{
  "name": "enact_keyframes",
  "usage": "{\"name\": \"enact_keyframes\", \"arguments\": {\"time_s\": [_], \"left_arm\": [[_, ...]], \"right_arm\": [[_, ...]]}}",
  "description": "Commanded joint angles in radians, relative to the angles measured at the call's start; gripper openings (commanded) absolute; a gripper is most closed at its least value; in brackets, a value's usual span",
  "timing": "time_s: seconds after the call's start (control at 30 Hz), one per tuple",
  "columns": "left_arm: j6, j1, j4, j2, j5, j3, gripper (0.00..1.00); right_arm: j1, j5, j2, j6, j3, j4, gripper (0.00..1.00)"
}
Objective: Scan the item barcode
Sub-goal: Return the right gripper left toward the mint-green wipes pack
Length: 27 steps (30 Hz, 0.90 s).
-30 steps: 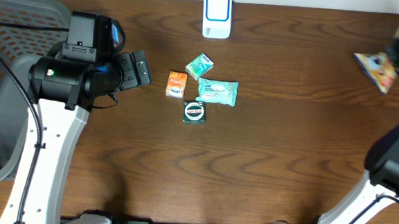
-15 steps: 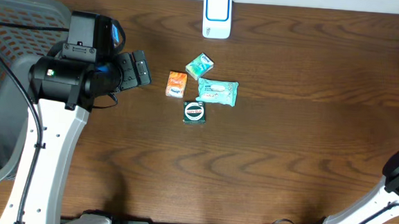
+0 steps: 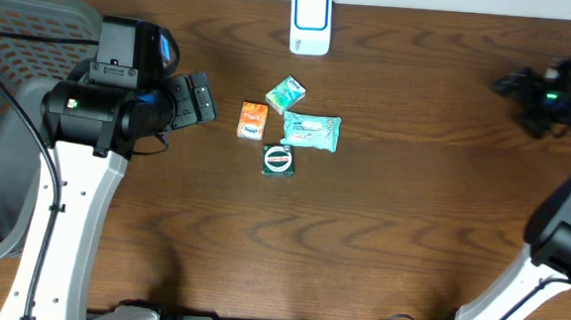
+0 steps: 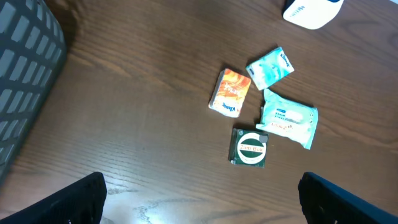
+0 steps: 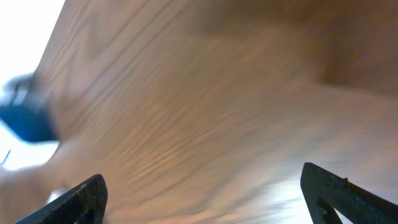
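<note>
Several small items lie mid-table: an orange packet (image 3: 253, 119) (image 4: 230, 92), a small teal packet (image 3: 286, 94) (image 4: 270, 66), a teal tissue pack (image 3: 312, 132) (image 4: 286, 117) and a green square item with a round label (image 3: 278, 161) (image 4: 250, 148). The white and blue scanner (image 3: 311, 21) (image 4: 311, 9) stands at the far edge. My left gripper (image 3: 207, 100) (image 4: 202, 211) hovers open to the left of the items, holding nothing. My right gripper (image 3: 521, 100) (image 5: 202, 205) is at the far right, open and empty over bare wood; its view is motion-blurred.
A grey plastic basket stands beyond the table's left side. A blurred blue shape (image 5: 28, 118) shows at the left of the right wrist view. Dark wood stretches between the items and the right arm.
One second ago my right gripper was shut on a colourful packet at the far right. It swung out of view, then came back open and empty; the packet no longer shows. The left arm has not moved.
</note>
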<state>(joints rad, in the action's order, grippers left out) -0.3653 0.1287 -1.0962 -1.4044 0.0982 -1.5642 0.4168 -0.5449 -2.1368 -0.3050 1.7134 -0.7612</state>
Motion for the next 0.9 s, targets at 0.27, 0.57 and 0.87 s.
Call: {"name": "enact_keyframes", "arguments": {"time_s": [0.27, 0.57, 0.87], "left_arm": [[0.006, -0.004, -0.003, 0.000, -0.006, -0.012, 0.98], [0.006, -0.004, -0.003, 0.000, -0.006, -0.012, 0.98], [0.006, -0.004, -0.003, 0.000, -0.006, -0.012, 0.98]], "right_arm": [[-0.369, 0.070, 0.003, 0.050, -0.159, 0.055, 0.99], [-0.581, 0.076, 0.003, 0.046, -0.231, 0.285, 0.66], [-0.660, 0.197, 0.003, -0.078, -0.231, 0.422, 0.32]]}}
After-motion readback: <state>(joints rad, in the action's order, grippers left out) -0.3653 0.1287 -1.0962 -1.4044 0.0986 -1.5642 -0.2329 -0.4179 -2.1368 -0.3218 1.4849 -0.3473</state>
